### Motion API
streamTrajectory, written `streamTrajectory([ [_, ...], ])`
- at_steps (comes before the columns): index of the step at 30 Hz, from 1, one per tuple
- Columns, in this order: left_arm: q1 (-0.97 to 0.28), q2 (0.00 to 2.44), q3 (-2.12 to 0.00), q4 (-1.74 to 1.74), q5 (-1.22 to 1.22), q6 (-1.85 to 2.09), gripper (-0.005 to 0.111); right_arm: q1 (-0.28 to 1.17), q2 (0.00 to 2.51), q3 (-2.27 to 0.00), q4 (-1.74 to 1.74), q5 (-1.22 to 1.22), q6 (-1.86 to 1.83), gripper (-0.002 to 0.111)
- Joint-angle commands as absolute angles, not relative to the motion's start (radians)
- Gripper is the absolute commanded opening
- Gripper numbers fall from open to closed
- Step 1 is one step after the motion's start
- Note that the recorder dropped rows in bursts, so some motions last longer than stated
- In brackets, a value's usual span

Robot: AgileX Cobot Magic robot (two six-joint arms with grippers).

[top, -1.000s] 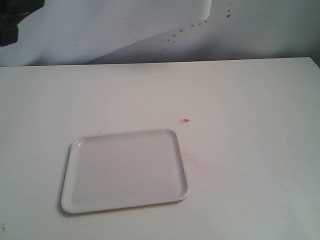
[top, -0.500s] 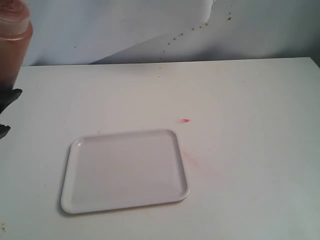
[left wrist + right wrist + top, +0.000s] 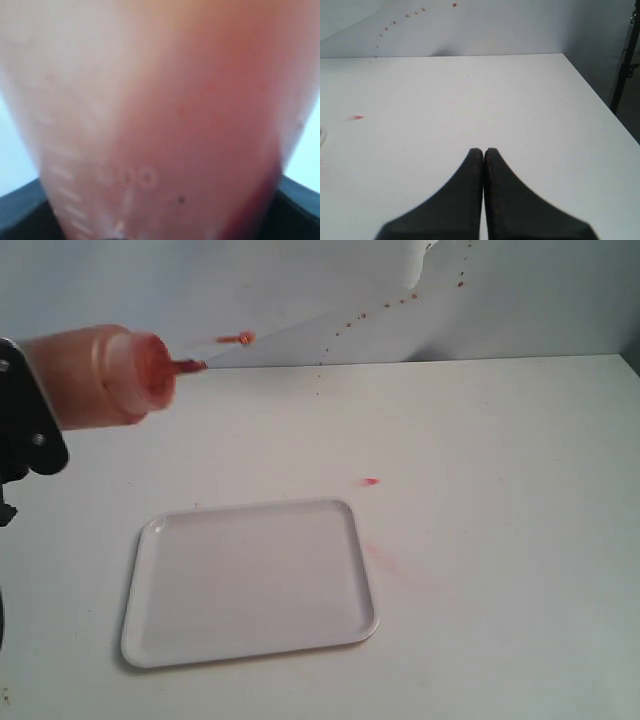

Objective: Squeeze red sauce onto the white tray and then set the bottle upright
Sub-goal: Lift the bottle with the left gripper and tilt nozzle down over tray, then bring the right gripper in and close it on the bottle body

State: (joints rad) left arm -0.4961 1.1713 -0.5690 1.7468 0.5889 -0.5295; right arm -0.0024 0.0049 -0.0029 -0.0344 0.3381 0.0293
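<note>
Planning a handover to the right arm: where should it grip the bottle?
Probably on the bottle, the cylindrical mid-body, from the side, jaws across its width: it lies nearly level, the left gripper holds its base end, and the nozzle is too thin.

Bottle (image 3: 95,375): translucent orange-pink, deeper red-orange at the shoulder. Faint whitish graduation marks (image 3: 65,172) show on it in the left wrist view. Nozzle (image 3: 187,366) dark red. Cap tether (image 3: 215,341) thin, pale, orange at the end. Tray (image 3: 250,580) plain white, no pattern. Tabletop (image 3: 500,490) white, with one small red smear (image 3: 371,481) and a faint pink smudge (image 3: 385,558). Wall (image 3: 550,300) pale grey-blue, dotted with brownish specks (image 3: 385,302). Left fingers (image 3: 30,430) and right fingers (image 3: 465,200) black.
</note>
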Motion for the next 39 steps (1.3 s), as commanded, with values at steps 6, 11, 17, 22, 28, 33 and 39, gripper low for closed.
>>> streamTrajectory([
  [6, -0.587, 1.457, -0.796, 1.744, 0.912, -0.107, 0.0, -0.011, 0.0, 0.0, -0.033, 0.336, 0.031, 0.0],
  [11, -0.587, 1.47, -0.809, 1.744, 0.912, 0.097, 0.0, -0.011, 0.0, 0.0, -0.033, 0.336, 0.031, 0.0],
  [17, -0.587, 1.47, -0.809, 1.744, 0.898, 0.263, 0.0, -0.011, 0.0, 0.0, -0.094, 0.325, 0.031, 0.0],
  [22, -0.587, 1.47, -0.809, 1.744, 0.841, 0.339, 0.0, -0.011, 0.0, 0.0, 0.082, 0.128, 0.031, 0.0],
  [28, -0.598, 1.47, -0.809, 1.744, 0.807, 0.445, 0.0, -0.011, 0.0, 0.0, 0.32, -0.201, 0.108, 0.0],
  [33, -0.641, 1.47, -0.809, 1.744, 0.769, 0.49, 0.0, 0.02, 0.0, -0.008, 0.151, -0.207, 0.367, 0.0],
  [39, -0.683, 1.47, -0.809, 1.744, 0.756, 0.509, 0.0, 0.166, 0.154, -0.124, -0.563, -0.425, 0.828, 0.0],
])
